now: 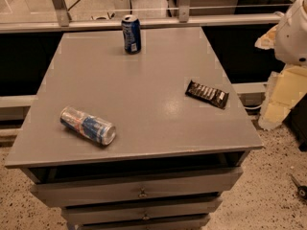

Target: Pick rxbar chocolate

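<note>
Our white arm (293, 32) bulges in at the frame's upper right edge; our gripper sits in view.

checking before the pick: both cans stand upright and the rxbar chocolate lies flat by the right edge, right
No: the camera view shows the front can lying on its side; only the back can stands. The gripper is in view at the right edge.

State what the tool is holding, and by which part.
Nothing: the tool is open and empty. The chocolate bar lies free on the table.
</note>
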`<control>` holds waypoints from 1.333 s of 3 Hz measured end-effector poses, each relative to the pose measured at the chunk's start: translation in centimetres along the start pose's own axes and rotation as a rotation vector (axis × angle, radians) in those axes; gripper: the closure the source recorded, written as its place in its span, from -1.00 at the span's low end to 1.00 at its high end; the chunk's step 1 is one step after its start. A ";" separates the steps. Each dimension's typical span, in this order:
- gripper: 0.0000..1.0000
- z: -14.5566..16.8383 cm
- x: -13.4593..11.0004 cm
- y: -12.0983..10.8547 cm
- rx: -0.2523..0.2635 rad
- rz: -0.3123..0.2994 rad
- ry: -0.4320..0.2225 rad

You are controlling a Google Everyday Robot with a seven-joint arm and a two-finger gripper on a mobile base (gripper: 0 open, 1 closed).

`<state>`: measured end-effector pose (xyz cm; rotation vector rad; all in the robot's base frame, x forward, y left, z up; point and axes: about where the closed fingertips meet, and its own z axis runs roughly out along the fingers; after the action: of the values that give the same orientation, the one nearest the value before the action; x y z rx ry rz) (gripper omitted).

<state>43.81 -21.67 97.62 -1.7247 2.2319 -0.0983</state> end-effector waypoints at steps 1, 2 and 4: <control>-1.00 0.2 -0.1 -0.1 0.001 0.000 -0.006; -1.00 1.6 -0.9 -0.5 0.005 0.001 -0.048; -1.00 9.3 -2.2 -5.2 0.017 0.102 -0.188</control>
<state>51.87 -19.70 90.57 -1.5398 2.1689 0.0659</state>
